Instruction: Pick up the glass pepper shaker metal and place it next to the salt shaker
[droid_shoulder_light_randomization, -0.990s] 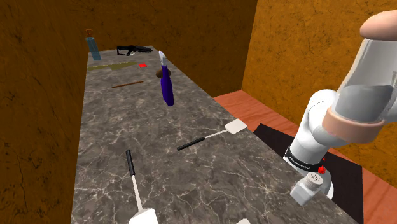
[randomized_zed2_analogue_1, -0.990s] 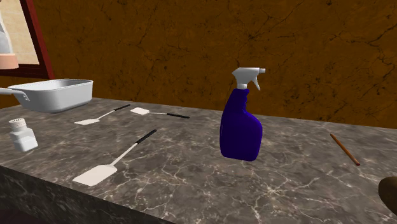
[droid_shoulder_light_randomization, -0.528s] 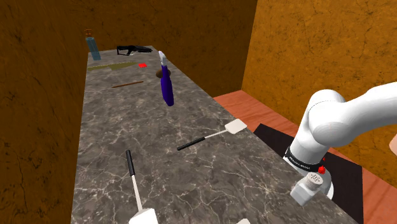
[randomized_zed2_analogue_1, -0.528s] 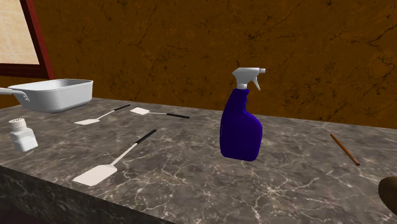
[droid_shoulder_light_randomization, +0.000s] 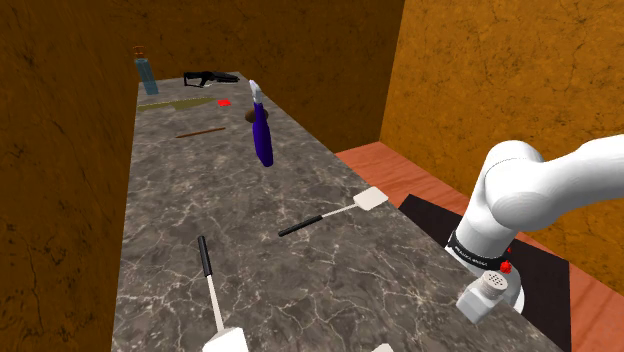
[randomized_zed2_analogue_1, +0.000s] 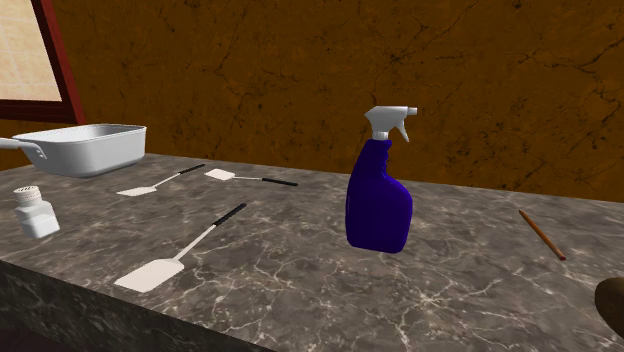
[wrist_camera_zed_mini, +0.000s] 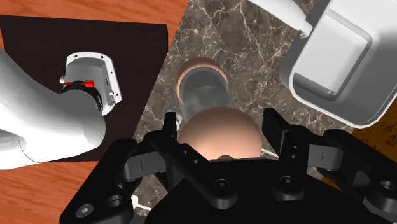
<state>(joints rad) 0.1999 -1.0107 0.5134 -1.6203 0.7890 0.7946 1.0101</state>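
- Jaws: wrist view shows the two black fingers (wrist_camera_zed_mini: 275, 126) well apart, gripping the glass pepper shaker by its wide top. Its peach rounded top and grey glass body show in the gap btwn them.
- Shaker (droid_shoulder_light_randomization: 488, 295): white body, grey holed cap, upright on the counter (droid_shoulder_light_randomization: 170, 190) at its end corner, right by the arm's base. In the second exterior view the shaker (randomized_zed2_analogue_1: 35, 212) sits near the front edge at that end, w/ nothing touching it.
- Pan (randomized_zed2_analogue_1: 80, 148): white, rectangular, w/ handle. It's at the same end of the counter but toward the back edge, near the shaker and apart from it.
- Arm (droid_shoulder_light_randomization: 520, 190): white, rises from the dark stand (droid_shoulder_light_randomization: 545, 272) beside the counter's end and bends out of the shoulder view's right.
- Three spatulas (randomized_zed2_analogue_1: 152, 274) lie flat on the counter's mid stretch, black handles, white blades, apart from each other.
- Spray bottle (randomized_zed2_analogue_1: 380, 195): purple w/ white trigger, upright, past the spatulas toward the far end.
- Thin brown stick (randomized_zed2_analogue_1: 541, 235) lies flat beyond the bottle.
- Far end: blue bottle (droid_shoulder_light_randomization: 146, 72) upright at the corner, black object (droid_shoulder_light_randomization: 210, 76) beside it, small red spot (droid_shoulder_light_randomization: 224, 102) nearby.
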